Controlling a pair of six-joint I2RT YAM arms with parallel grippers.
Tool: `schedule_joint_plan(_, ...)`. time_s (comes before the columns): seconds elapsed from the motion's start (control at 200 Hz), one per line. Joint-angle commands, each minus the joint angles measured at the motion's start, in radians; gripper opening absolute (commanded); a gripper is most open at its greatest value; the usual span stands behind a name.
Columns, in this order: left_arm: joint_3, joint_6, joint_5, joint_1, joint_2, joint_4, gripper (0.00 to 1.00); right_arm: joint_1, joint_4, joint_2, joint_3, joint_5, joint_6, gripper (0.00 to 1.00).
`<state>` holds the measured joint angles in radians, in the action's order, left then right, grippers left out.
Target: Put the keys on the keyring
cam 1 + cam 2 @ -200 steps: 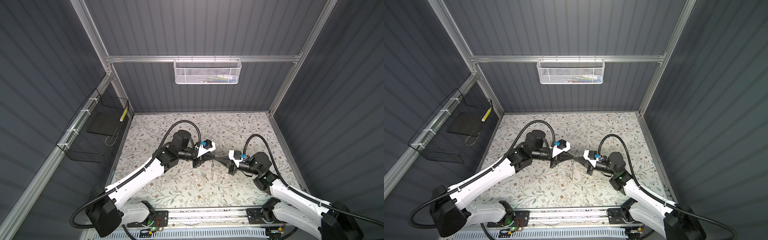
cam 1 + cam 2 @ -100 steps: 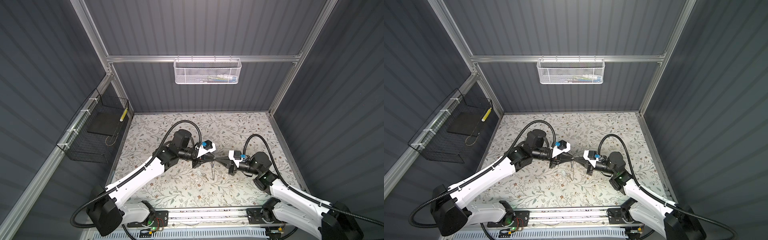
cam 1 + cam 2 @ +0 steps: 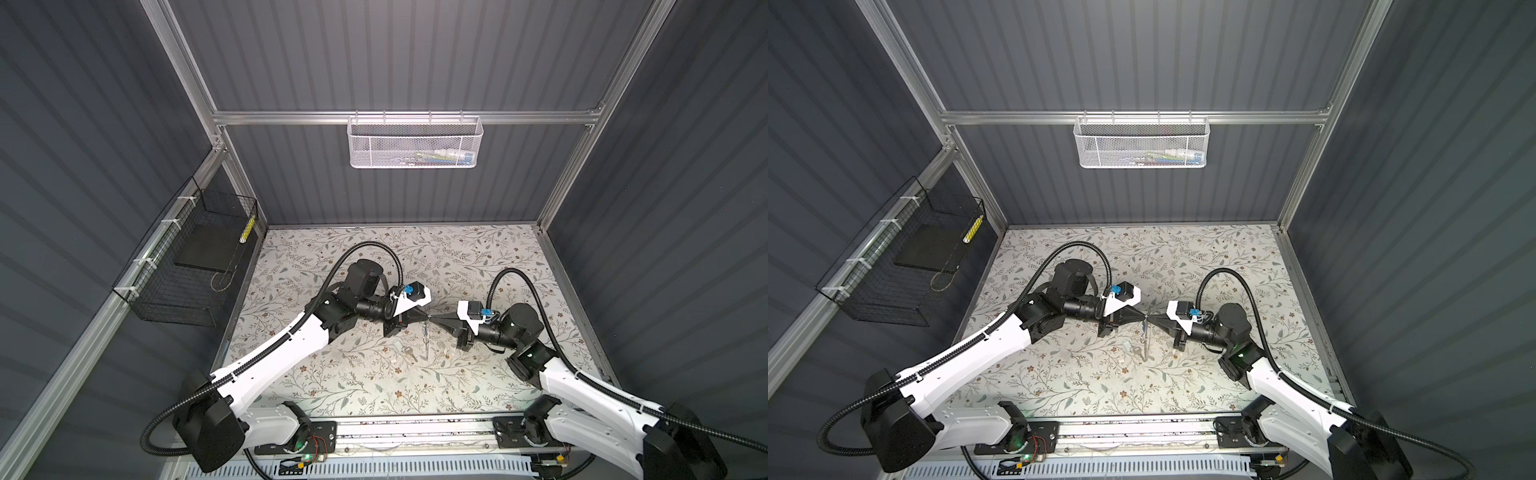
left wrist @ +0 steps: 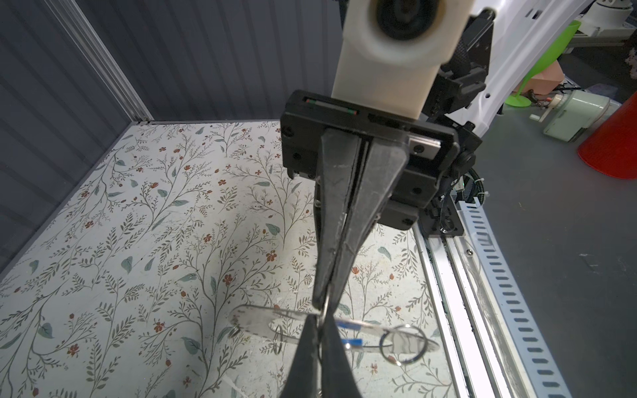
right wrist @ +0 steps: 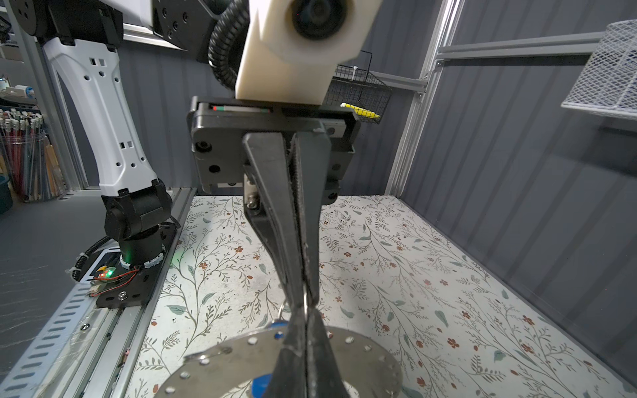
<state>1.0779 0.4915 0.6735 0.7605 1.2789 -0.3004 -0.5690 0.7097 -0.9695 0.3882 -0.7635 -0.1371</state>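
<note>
Above the middle of the mat my left gripper (image 3: 424,318) (image 4: 322,318) and right gripper (image 3: 433,318) (image 5: 305,312) meet tip to tip. Both are shut on the upper rim of the keyring (image 5: 224,361) (image 4: 262,322), a flat grey disc with small holes. In both top views it hangs edge-on below the tips (image 3: 426,338) (image 3: 1144,338). A blue-headed key (image 5: 262,386) (image 4: 348,324) sits at the keyring, mostly hidden by my fingers. A second key (image 3: 409,354) (image 3: 1137,351) lies on the mat just left of and in front of the keyring.
A floral mat (image 3: 332,257) covers the table. A white mesh basket (image 3: 413,141) hangs on the back wall and a black wire basket (image 3: 195,266) on the left wall. The arms' rail (image 3: 415,432) runs along the front edge.
My left gripper has hardly moved; its tips already met the right gripper's at the keyring. The right arm and the key on the mat have not moved.
</note>
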Motion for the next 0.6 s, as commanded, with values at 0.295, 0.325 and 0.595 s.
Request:
schedule_joint_plan(0.295,0.179,0.069,-0.059,0.009,0.054,-0.251,0.00,-0.001,-0.167,0.085,0.070,0.128,-0.088,0.25)
schedule_joint_plan(0.325,0.197,0.075,-0.071,0.011,0.062,-0.279,0.00,-0.002,-0.192,0.091,0.079,0.134,-0.096,0.26)
schedule_joint_plan(0.595,0.327,0.102,-0.125,0.025,0.134,-0.445,0.00,-0.013,-0.270,0.093,0.132,0.149,-0.119,0.27)
